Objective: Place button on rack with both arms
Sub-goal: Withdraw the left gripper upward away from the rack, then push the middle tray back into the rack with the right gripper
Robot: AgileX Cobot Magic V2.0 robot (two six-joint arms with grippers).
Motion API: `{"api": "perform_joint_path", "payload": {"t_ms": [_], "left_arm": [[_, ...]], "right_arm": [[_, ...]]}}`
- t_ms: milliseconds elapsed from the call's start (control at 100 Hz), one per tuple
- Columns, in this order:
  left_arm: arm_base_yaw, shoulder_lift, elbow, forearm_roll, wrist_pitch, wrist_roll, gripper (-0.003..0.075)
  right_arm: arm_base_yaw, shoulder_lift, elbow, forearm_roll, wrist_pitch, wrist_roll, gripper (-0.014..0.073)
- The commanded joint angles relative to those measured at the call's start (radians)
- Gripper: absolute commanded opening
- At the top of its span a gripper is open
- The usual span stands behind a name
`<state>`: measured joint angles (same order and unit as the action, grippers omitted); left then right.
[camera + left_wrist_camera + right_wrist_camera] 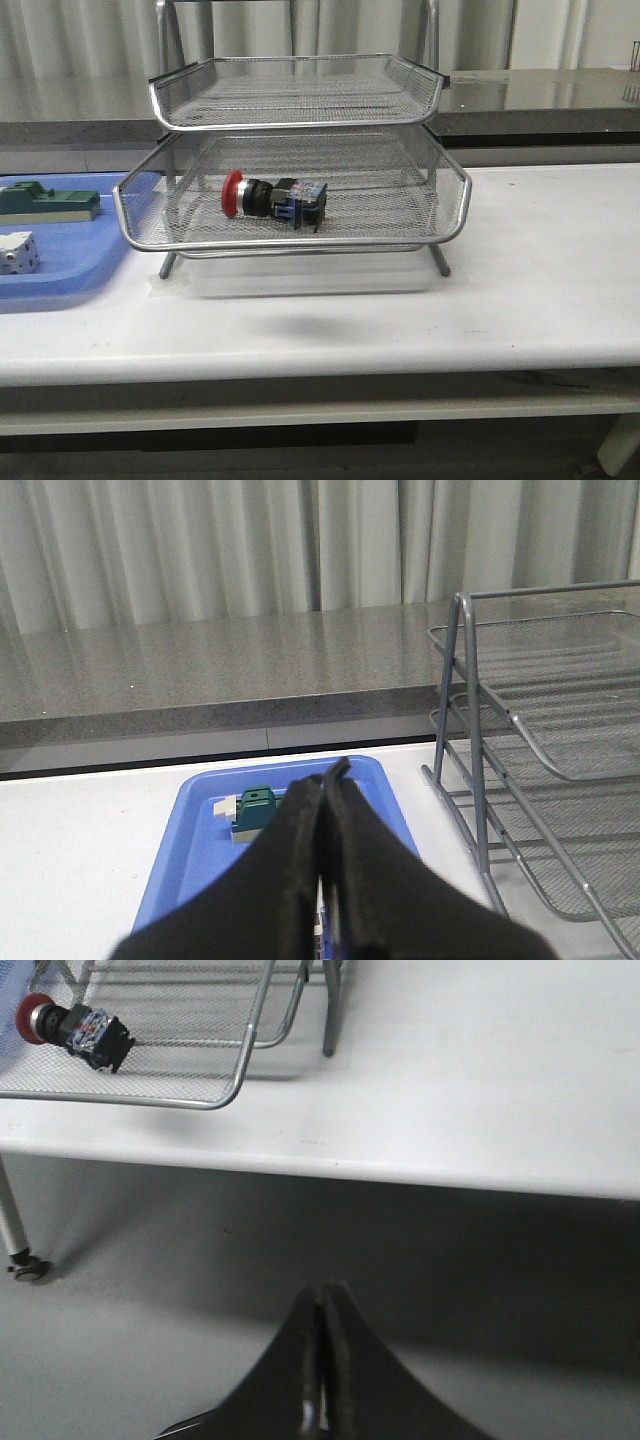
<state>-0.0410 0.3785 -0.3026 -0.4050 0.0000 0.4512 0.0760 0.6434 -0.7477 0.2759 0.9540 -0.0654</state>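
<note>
The button (272, 200), red cap to the left and blue block to the right, lies on its side in the lower tier of the silver wire-mesh rack (300, 240). It also shows in the right wrist view (78, 1027), on the mesh of the rack (150, 1095). Neither arm shows in the front view. My left gripper (325, 780) is shut and empty, held above the blue tray, with the rack (540, 750) off to its side. My right gripper (325, 1295) is shut and empty, out past the table's front edge, away from the rack.
A flat blue tray (60, 285) sits left of the rack on the white table (520, 300), holding a green block (45, 202) and a small white cube (18, 252). The green block shows in the left wrist view (255, 808). A grey counter and curtains stand behind.
</note>
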Motion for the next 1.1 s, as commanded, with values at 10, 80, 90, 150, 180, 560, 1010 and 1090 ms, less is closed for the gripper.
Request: {"api": "perform_joint_path", "payload": {"t_ms": [10, 80, 90, 150, 180, 560, 1010, 1090], "left_arm": [[0.000, 0.005, -0.030, -0.009, -0.073, -0.011, -0.0021], [0.000, 0.005, -0.030, -0.009, -0.073, -0.011, -0.0021], [0.000, 0.005, -0.030, -0.009, -0.073, -0.011, -0.0021], [0.000, 0.005, -0.030, -0.009, -0.073, -0.011, -0.0021], [0.000, 0.005, -0.030, -0.009, -0.073, -0.011, -0.0021], [0.000, 0.005, -0.030, -0.009, -0.073, -0.011, -0.0021], [0.000, 0.005, -0.030, -0.009, -0.073, -0.011, -0.0021], [0.000, 0.005, -0.030, -0.009, -0.073, -0.011, -0.0021]], "right_arm": [[0.002, 0.102, -0.031, 0.105, -0.098, -0.013, -0.0069], [0.002, 0.175, -0.031, 0.174, -0.127, -0.039, -0.0069], [0.002, 0.183, -0.031, 0.181, -0.130, -0.047, -0.0069], [0.004, 0.252, -0.031, 0.244, -0.157, -0.083, -0.0069], [0.007, 0.281, -0.031, 0.272, -0.169, -0.102, -0.0069], [0.065, 0.566, -0.031, 0.541, -0.291, -0.293, -0.0069], [0.307, 0.802, -0.036, 0.619, -0.514, -0.293, -0.0069], [0.332, 0.835, -0.046, 0.623, -0.537, -0.293, -0.0069]]}}
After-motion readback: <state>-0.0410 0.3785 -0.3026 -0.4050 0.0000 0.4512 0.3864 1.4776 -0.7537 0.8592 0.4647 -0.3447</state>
